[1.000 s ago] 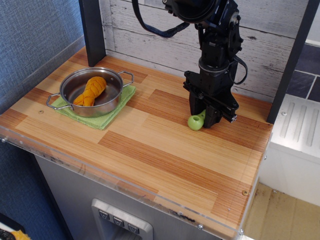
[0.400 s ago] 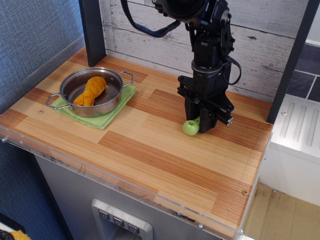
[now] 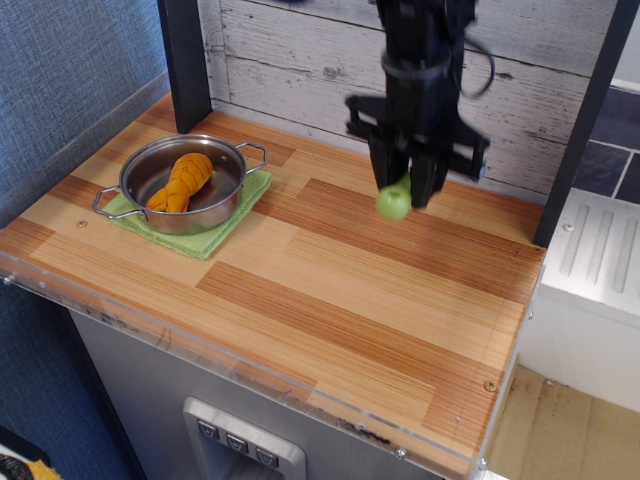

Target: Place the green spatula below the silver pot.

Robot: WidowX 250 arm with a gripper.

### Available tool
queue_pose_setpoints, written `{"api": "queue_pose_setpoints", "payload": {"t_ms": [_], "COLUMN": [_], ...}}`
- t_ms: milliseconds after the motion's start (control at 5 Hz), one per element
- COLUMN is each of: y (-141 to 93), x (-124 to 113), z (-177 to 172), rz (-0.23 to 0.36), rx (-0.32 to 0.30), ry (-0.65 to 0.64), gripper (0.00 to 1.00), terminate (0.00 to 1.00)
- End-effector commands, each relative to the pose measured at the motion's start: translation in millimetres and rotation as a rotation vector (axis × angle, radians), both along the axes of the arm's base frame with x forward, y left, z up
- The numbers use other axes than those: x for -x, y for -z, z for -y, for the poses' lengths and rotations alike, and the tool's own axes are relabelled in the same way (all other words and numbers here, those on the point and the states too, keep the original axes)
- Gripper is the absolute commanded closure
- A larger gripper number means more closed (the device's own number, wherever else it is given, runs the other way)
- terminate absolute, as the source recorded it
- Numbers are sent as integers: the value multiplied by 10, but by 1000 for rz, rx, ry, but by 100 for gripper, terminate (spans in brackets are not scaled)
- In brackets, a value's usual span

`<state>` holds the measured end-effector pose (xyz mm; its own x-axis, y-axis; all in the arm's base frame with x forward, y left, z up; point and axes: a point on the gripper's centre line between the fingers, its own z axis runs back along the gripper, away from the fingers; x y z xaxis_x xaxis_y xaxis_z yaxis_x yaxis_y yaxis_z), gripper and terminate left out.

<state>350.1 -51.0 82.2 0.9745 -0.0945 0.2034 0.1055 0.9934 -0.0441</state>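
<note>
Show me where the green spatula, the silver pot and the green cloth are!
green spatula [image 3: 394, 202], the only camera view, on the round end of its handle below the gripper.
silver pot [image 3: 215, 206], same view, on its front wall.
green cloth [image 3: 205, 241], same view, on its front corner.

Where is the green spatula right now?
The green spatula hangs in the pincer above the right half of the wooden table, well right of the silver pot.
</note>
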Motion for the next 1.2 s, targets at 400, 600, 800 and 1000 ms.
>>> {"api": "queue_pose_setpoints", "payload": {"t_ms": [400, 600, 800, 1000], "y": [-343, -295, -130, 17], "x": [808, 827, 839, 832], "z": [-188, -305, -399, -465], "rz": [25, 20, -2, -14], "rx": [110, 90, 80, 60], "ry": [-816, -1006, -1086, -1134], "gripper": [100, 100, 100, 100], "terminate": [0, 0, 0, 0]}}
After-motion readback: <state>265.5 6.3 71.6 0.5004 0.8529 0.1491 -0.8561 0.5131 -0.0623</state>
